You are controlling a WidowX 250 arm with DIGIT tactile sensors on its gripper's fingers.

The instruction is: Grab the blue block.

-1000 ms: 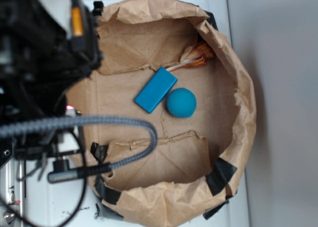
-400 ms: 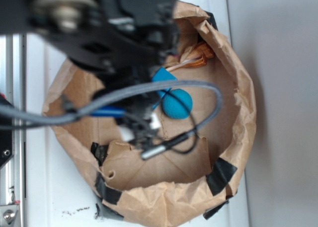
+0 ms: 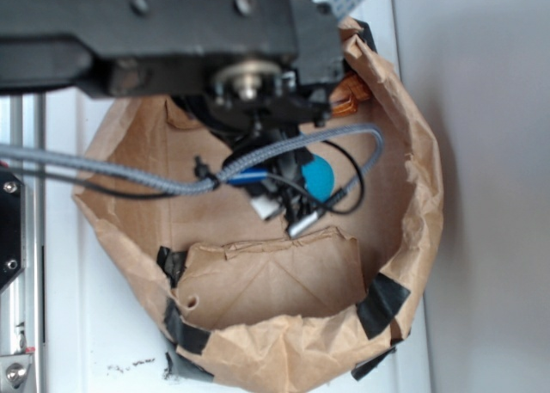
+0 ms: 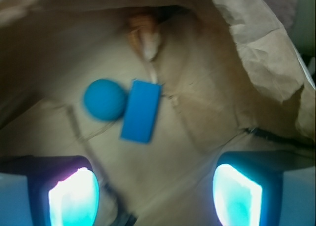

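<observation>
The blue block [image 4: 141, 110], flat and rectangular, lies on the brown paper floor in the wrist view, its long side running away from me. A round teal ball [image 4: 104, 99] touches its left side. My gripper [image 4: 155, 194] is open, its two glowing fingers wide apart at the bottom corners, with the block ahead of the gap and nothing between them. In the exterior view the black arm covers the block; only part of the ball [image 3: 320, 176] shows beside the cables.
Everything sits inside a crumpled brown paper bag [image 3: 404, 152] with high walls, taped at the lower rim [image 3: 382, 303]. An orange-brown object [image 4: 144, 35] lies at the bag's far end. A grey cable [image 3: 129, 180] loops across the bag.
The arm has swung from the left edge over the bag and now covers the block in the exterior view. Block and ball have stayed where they were.
</observation>
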